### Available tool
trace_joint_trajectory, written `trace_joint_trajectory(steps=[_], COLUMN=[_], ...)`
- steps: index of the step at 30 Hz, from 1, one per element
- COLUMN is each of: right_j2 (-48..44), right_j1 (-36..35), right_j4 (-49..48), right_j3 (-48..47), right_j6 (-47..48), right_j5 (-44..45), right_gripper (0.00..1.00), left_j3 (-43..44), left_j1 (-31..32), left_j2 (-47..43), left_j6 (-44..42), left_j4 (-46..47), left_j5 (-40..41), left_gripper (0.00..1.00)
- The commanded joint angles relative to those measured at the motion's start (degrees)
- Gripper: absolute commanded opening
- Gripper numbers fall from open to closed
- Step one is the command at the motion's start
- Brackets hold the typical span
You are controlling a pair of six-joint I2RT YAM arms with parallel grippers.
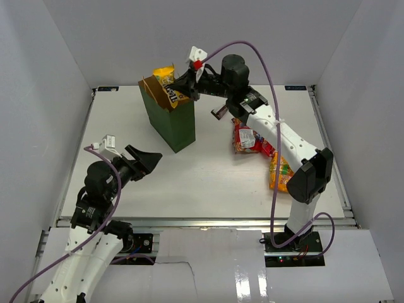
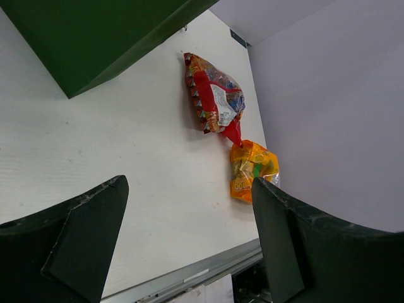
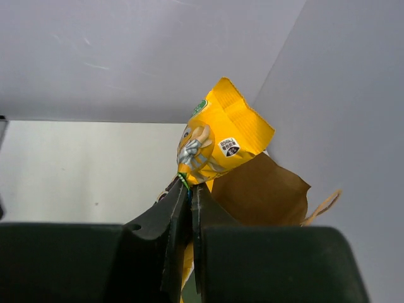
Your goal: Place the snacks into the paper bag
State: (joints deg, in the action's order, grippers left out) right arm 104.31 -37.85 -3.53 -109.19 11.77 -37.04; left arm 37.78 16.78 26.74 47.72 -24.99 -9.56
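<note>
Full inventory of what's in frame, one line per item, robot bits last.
paper bag: 1, dark green outside, brown inside, upright on the far-left part of the table
yellow packet: 1, yellow, at the paper bag's mouth
red bag: 1, red, flat on the table, right of the paper bag
orange bag: 1, orange, on the table at the red bag's near end
table: 1, white
cables: 2, purple, one per arm
left pincer: 1, black, open, empty, over the near-left table
right pincer: 1, black, shut on the yellow packet
</note>
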Motion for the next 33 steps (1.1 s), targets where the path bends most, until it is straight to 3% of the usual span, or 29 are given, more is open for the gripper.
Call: trace_joint_trajectory(steps=[1, 3, 10, 15, 19, 24, 28, 33], right_j2=[3.78, 6.60, 13.72, 12.15, 7.94, 2.66, -1.12, -1.75], right_j1=[-3.01, -4.25, -4.87, -5.05, -4.43, -0.66, 6.63, 14.19], right_j4=[0.90, -0.77, -2.09, -1.74, -1.83, -1.74, -1.39, -1.48], right_j3=[-4.01, -5.86, -12.02, -8.42, -7.53, -6.66, -1.05, 11.35], right_j6=[8.17, 10.63, 12.75, 13.10, 12.31, 5.21, -3.40, -15.42], right_j5=[12.39, 17.14, 21.48, 19.55, 17.10, 13.49, 12.51, 19.16], right_gripper=[0.08, 0.08, 0.08, 0.43, 0.52, 0.56, 0.57, 0.66], left_j3=[-0.78, -0.87, -1.04, -1.22, -1.13, -1.57, -2.62, -3.41], left_j1=[0.10, 0.19, 0.19, 0.10, 0.19, 0.10, 0.10, 0.19], left_j2=[-2.91, -4.32, -6.61, -6.62, -5.39, -4.24, -4.33, -3.63], left_j6=[0.35, 0.88, 1.76, 2.02, 1.67, 1.41, 1.67, 1.76], left_j4=[-0.05, -0.93, -3.13, -3.31, -3.13, -2.34, -1.90, -1.64], left_j5=[-0.28, -0.19, 0.33, 0.69, 0.51, -0.10, -0.46, -0.81], left_gripper=[0.90, 0.90, 0.90, 0.90, 0.90, 0.90, 0.90, 0.90])
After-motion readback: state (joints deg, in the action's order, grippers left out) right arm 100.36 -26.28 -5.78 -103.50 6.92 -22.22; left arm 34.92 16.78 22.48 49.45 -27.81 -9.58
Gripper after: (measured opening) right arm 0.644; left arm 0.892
